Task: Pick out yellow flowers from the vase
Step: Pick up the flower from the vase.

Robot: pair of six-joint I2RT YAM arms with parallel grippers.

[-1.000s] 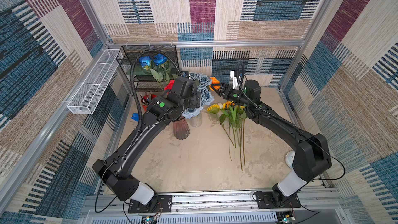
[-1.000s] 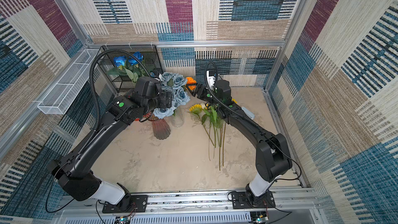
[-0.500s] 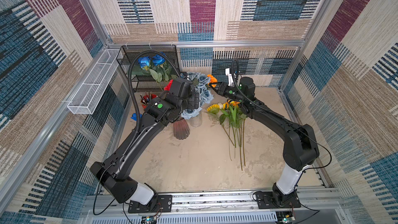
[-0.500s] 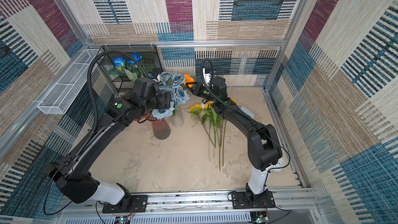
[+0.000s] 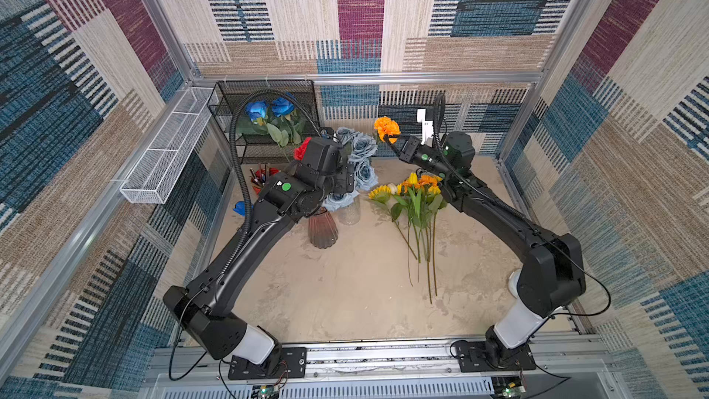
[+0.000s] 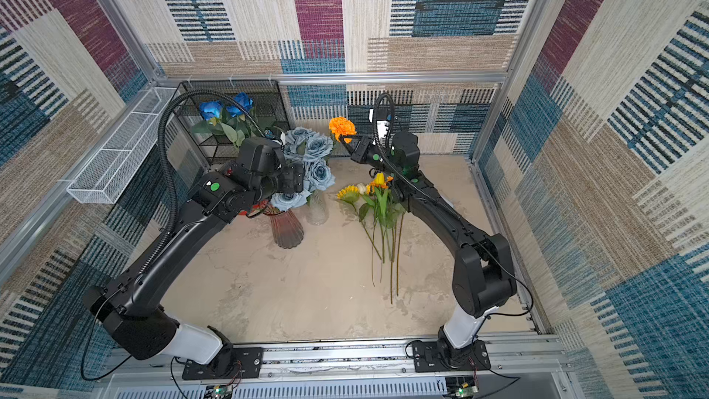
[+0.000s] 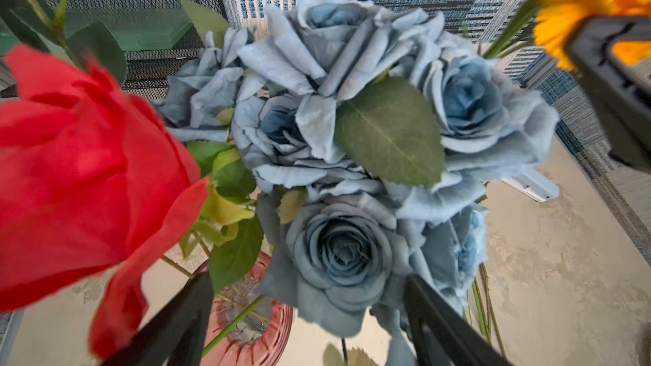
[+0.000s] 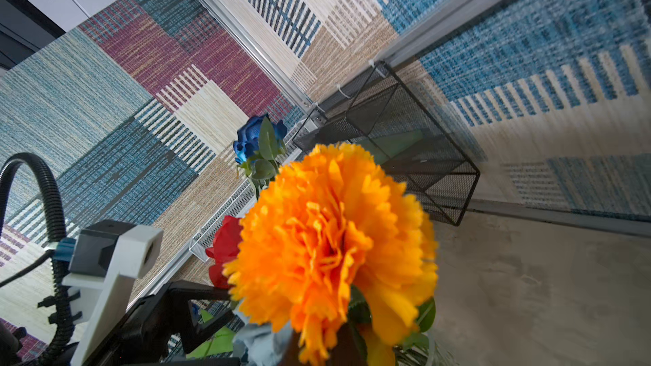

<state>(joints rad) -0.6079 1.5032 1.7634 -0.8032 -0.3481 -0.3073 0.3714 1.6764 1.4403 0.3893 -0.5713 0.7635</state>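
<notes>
The right gripper point(image 5: 395, 143) is clenched on the stem of an orange-yellow flower point(image 5: 386, 128), right under the bloom, holding it high near the back edge of the bench point(image 5: 345, 293). The yellow flowers point(image 5: 416, 201) — a sunflower point(image 5: 380, 193), a tulip point(image 5: 412, 178) and others — lie in a loose bunch on the bench below that gripper and its arm. They are right of the middle, with heads toward the back edge and stems pointing at the front edge.

The left gripper point(image 7: 309, 278) hangs released, its fingers point(image 7: 183, 318) spread over the pale blue roses point(image 7: 338, 248), a red rose point(image 7: 81, 177) beside them. Only the left wrist view shows that spread, the mouth of the pink vase point(image 7: 278, 332) and the orange-yellow flower's stem slanting down behind the roses. The right wrist view gives the bloom up close — its own jaws are lost under the petals. Both top views show the pinch, and a clear vase point(image 5: 349, 213) just beside the pink one.
</notes>
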